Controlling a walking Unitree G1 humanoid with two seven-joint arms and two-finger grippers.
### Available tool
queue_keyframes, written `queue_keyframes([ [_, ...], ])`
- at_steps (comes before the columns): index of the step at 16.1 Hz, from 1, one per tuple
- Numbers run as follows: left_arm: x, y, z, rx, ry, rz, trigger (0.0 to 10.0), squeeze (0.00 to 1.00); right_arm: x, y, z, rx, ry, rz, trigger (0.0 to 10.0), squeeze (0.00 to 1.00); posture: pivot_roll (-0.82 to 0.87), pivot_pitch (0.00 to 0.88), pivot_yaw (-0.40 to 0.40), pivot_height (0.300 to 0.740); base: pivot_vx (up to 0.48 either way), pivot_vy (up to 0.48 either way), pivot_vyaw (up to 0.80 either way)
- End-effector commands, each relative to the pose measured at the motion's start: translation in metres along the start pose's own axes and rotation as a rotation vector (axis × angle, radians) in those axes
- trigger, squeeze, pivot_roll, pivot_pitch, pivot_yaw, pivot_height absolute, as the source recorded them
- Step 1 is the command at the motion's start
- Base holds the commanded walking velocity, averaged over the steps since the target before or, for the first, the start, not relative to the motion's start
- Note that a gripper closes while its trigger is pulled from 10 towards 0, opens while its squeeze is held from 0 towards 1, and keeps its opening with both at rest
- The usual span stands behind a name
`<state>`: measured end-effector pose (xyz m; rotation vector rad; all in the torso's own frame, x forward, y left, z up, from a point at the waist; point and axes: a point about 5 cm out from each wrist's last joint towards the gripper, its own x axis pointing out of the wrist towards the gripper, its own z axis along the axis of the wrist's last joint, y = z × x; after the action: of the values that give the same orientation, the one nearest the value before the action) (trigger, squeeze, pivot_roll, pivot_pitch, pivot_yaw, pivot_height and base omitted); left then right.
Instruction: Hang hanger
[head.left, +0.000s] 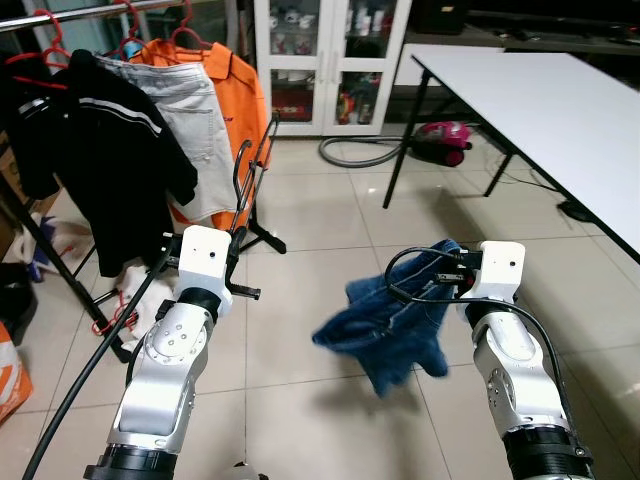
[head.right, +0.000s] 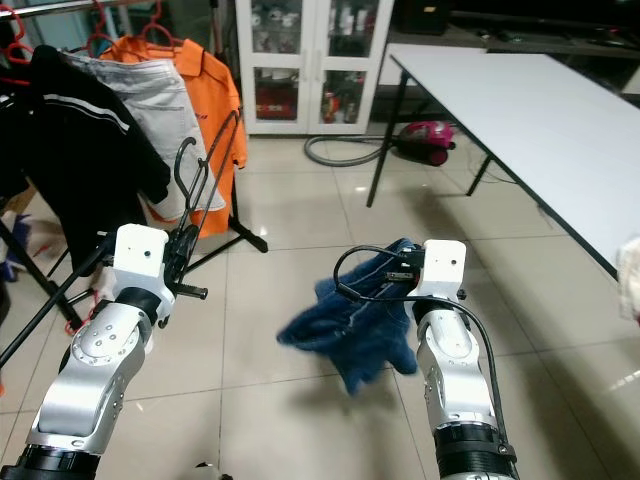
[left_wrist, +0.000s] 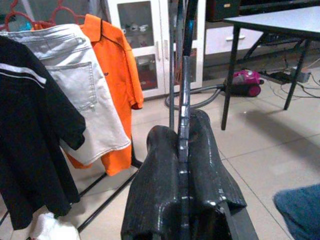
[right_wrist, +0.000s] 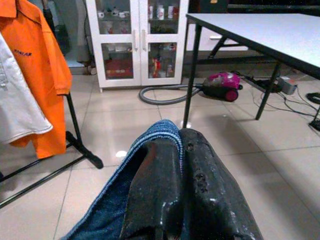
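A black hanger (head.left: 252, 165) stands upright in front of me, its thin bar clamped in my left gripper (head.left: 236, 255). In the left wrist view the fingers (left_wrist: 160, 170) are pressed together on the hanger's bar (left_wrist: 184, 60). My right gripper (head.left: 447, 277) is shut on a blue denim garment (head.left: 385, 330), which hangs crumpled above the floor tiles. The denim (right_wrist: 115, 210) wraps over the black fingers (right_wrist: 200, 180) in the right wrist view. At the left a clothes rail (head.left: 90, 8) carries a black shirt (head.left: 100, 150), pale grey shorts (head.left: 190, 120) and an orange shirt (head.left: 240, 90) on red hangers.
A long white table (head.left: 540, 110) on black legs runs along the right. A pink vacuum cleaner (head.left: 443, 140) and its grey hose (head.left: 350, 155) lie on the floor before a white glass cabinet (head.left: 325, 60). The rack's black feet (head.left: 262, 238) spread over the tiles.
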<state>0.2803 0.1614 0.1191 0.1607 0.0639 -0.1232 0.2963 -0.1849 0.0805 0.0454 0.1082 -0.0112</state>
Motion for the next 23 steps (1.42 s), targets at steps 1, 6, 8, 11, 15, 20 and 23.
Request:
queue_keyframes([
  [1,0.0,0.0,0.003,-0.001,-0.009,-0.007,10.0,0.0,0.001,-0.003,0.006,-0.008,-0.025,-0.007,0.0,0.0,0.02,0.0,-0.048,0.74,0.0,0.0,0.0],
  [6,0.0,0.0,0.003,-0.001,-0.009,-0.007,10.0,0.0,0.001,-0.003,0.006,-0.008,-0.025,-0.007,0.0,0.0,0.02,0.0,-0.048,0.74,0.0,0.0,0.0],
  [8,0.0,0.0,0.003,-0.001,-0.009,-0.007,10.0,0.0,0.001,-0.003,0.006,-0.008,-0.025,-0.007,0.0,0.0,0.02,0.0,-0.048,0.74,0.0,0.0,0.0],
  [11,0.0,0.0,0.003,-0.001,-0.009,-0.007,10.0,0.0,0.001,-0.003,0.006,-0.008,-0.025,-0.007,0.0,0.0,0.02,0.0,-0.048,0.74,0.0,0.0,0.0],
  [15,0.0,0.0,0.003,-0.001,-0.009,-0.007,10.0,0.0,0.001,-0.003,0.006,-0.008,-0.025,-0.007,0.0,0.0,0.02,0.0,-0.048,0.74,0.0,0.0,0.0],
  [20,0.0,0.0,0.003,-0.001,-0.009,-0.007,10.0,0.0,0.001,-0.003,0.006,-0.008,-0.025,-0.007,0.0,0.0,0.02,0.0,-0.048,0.74,0.0,0.0,0.0],
  [23,0.007,-0.012,-0.007,-0.031,0.018,-0.037,10.0,0.0,0.008,0.003,-0.001,0.021,0.025,0.043,0.0,0.0,0.0,0.0,-0.059,0.74,0.289,0.0,0.0],
])
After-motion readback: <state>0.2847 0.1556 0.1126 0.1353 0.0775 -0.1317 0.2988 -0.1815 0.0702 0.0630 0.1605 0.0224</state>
